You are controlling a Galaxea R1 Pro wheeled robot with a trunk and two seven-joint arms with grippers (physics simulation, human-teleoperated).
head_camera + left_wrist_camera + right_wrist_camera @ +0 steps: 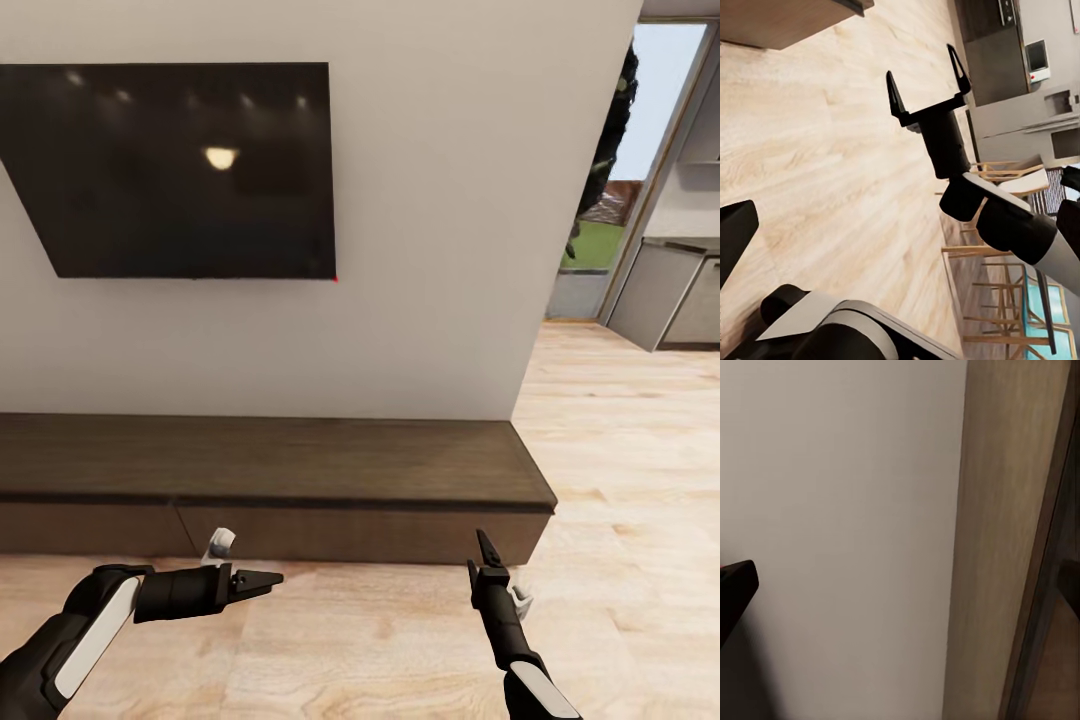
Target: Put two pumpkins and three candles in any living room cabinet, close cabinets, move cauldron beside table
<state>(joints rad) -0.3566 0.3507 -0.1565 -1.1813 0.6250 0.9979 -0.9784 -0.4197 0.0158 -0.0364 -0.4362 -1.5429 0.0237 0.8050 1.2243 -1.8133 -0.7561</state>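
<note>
Floor (620, 480) of pale wood lay open before the cabinet (270, 465) and ran on past its right end toward a doorway (640, 170). The cabinet stood flush against the white wall (430, 250) under a dark TV (180, 170), its top bare and its fronts shut. The left gripper (268, 579) hung low before the fronts, pointing right; I could not tell its jaws' spacing. The right gripper (928, 84) hung near the cabinet's right end, prongs apart, holding nothing.
</note>
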